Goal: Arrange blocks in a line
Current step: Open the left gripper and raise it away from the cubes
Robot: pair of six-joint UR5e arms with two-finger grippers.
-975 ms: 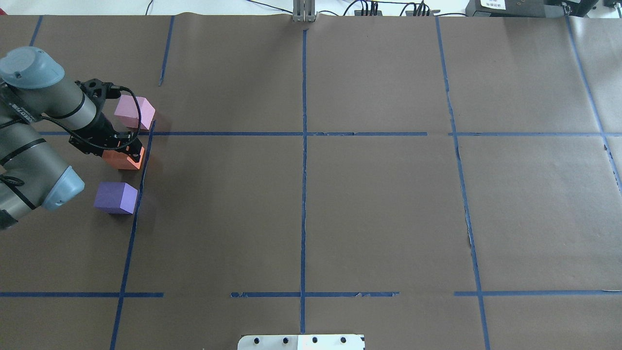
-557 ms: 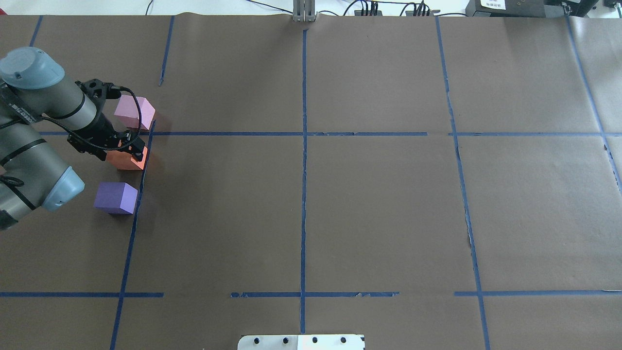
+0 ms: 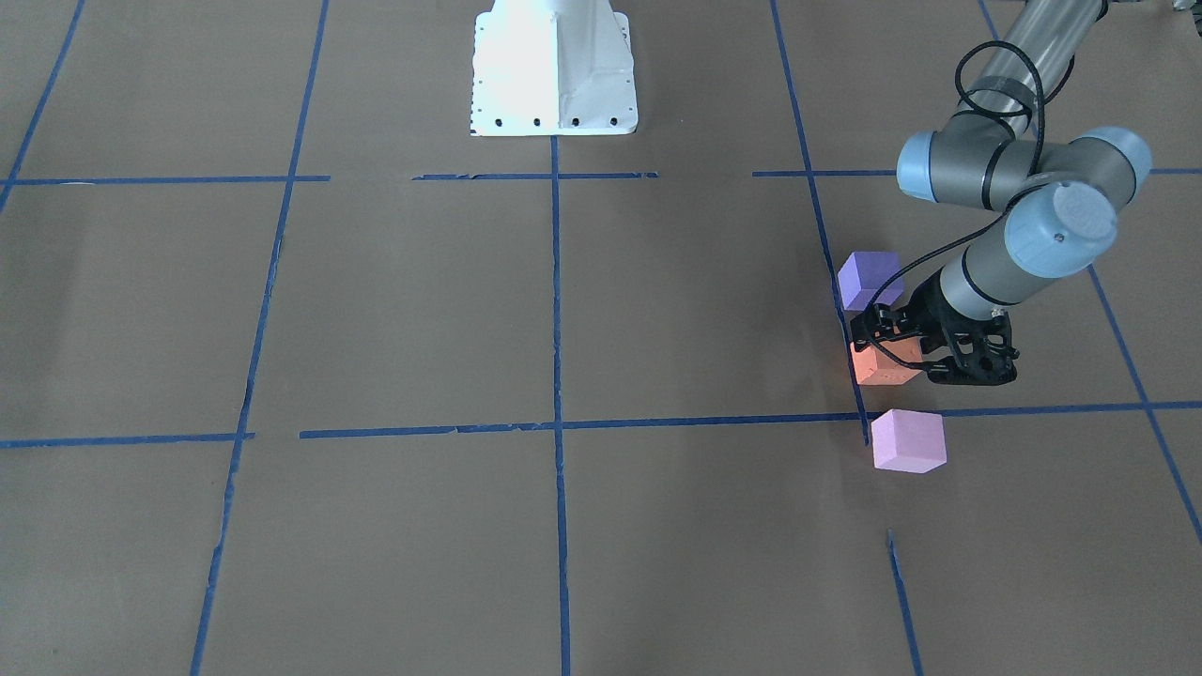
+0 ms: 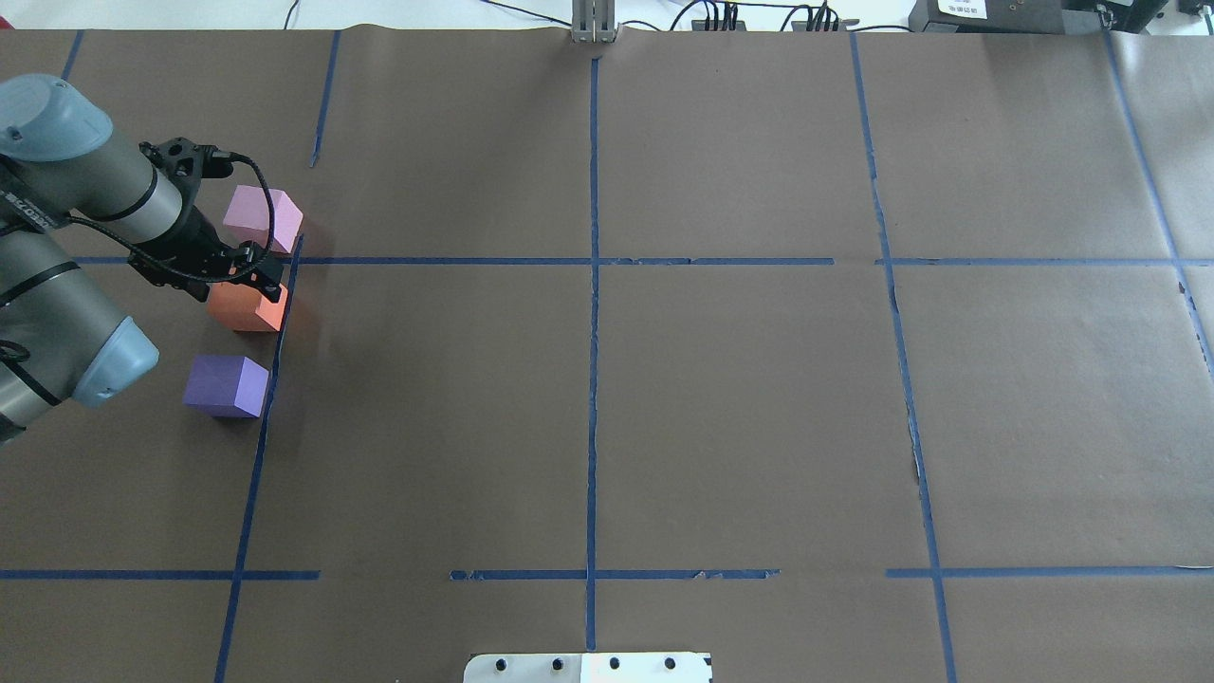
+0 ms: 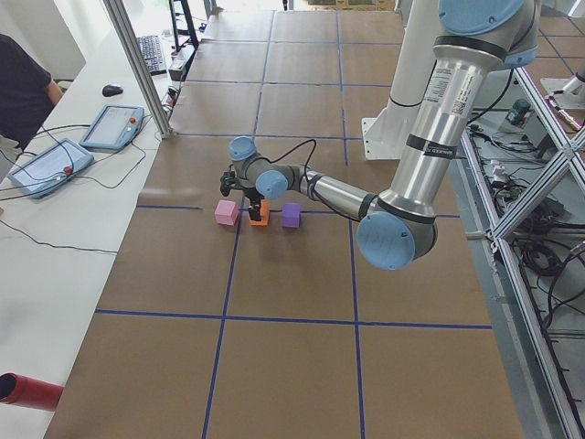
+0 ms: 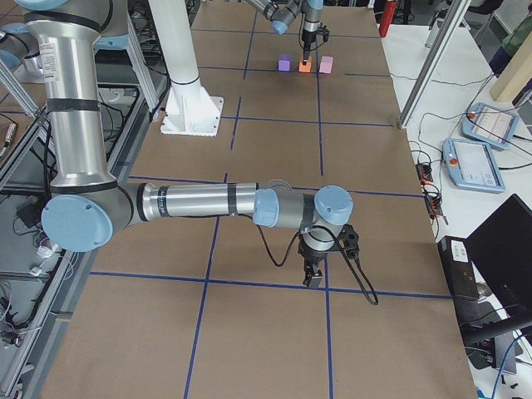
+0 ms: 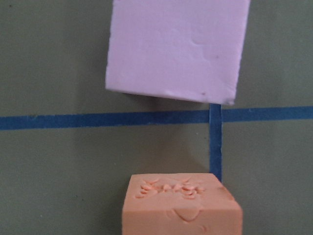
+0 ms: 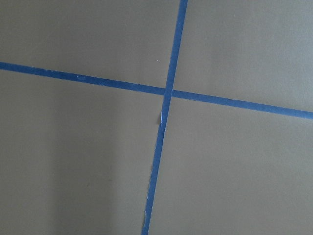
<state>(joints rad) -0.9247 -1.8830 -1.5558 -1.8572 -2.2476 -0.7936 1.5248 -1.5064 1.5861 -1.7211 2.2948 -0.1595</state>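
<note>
Three blocks stand apart in a rough row beside a blue tape line at the table's left. They are the pale pink block (image 4: 263,216), the orange block (image 4: 248,308) and the purple block (image 4: 228,384). They also show in the front view: pink (image 3: 907,439), orange (image 3: 878,368), purple (image 3: 869,279). My left gripper (image 4: 254,278) hovers just above the orange block's far side, open and holding nothing. The left wrist view shows the orange block (image 7: 181,205) with dents in its top, and the pink block (image 7: 178,49) beyond it. My right gripper (image 6: 313,278) points down at bare paper far off; I cannot tell whether it is open.
Brown paper with a blue tape grid (image 4: 593,285) covers the table. The robot's white base plate (image 3: 554,70) is at the near middle edge. A metal post (image 4: 593,24) and cables stand at the far edge. Tablets (image 5: 46,169) lie on the side bench.
My left gripper has drawn back and up from the orange block, toward the pink one. More of the orange block's top now shows. The blocks have stayed put.
</note>
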